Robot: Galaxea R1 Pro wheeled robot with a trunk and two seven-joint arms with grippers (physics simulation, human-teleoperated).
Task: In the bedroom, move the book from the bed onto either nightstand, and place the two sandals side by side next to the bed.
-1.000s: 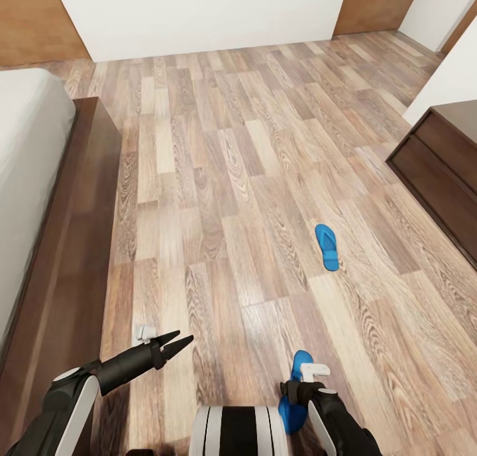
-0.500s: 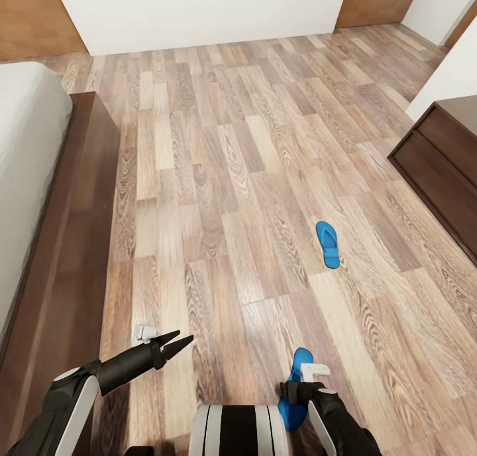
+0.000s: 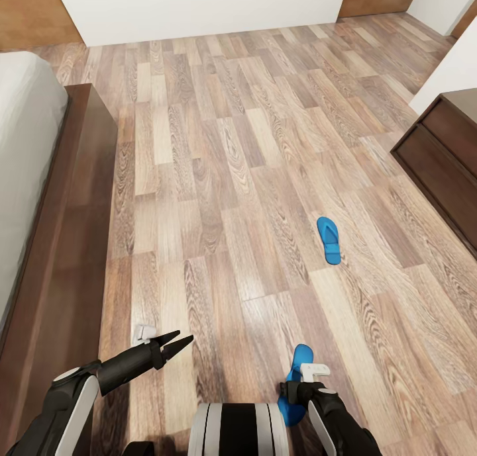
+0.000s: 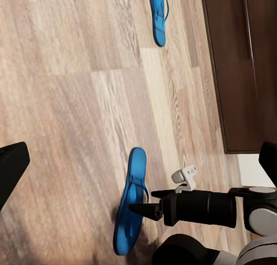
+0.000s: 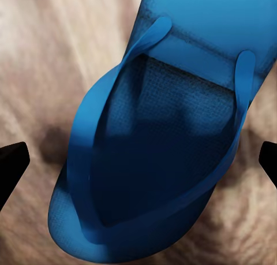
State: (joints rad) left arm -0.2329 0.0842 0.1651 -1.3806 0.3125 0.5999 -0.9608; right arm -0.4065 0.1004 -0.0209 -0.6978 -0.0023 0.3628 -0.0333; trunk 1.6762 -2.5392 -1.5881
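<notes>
Right at the robot's base, the right gripper [image 3: 299,382] hangs directly over the near sandal [image 3: 296,383], which lies flat on the wood floor [image 3: 218,178]. In the right wrist view that sandal [image 5: 161,132] sits between two dark fingertips at the frame edges, so the fingers are spread wide with nothing gripped. How close they are to the straps I can't quite judge from here. The left gripper [image 3: 177,342] points out over bare planks beside the bed frame, fingers spread wide and empty.

Further out, the far sandal [image 3: 328,239] lies alone in the middle of the floor, well apart from its mate and from the bed [image 3: 40,198]. The dark cabinet [image 3: 444,158] stands beyond it on the right.

So, progress: neither sandal is placed yet. They're not side by side and not beside the bed. The near one looks about to be picked first. The book isn't on the strip of mattress in view, so that part can't be called.
</notes>
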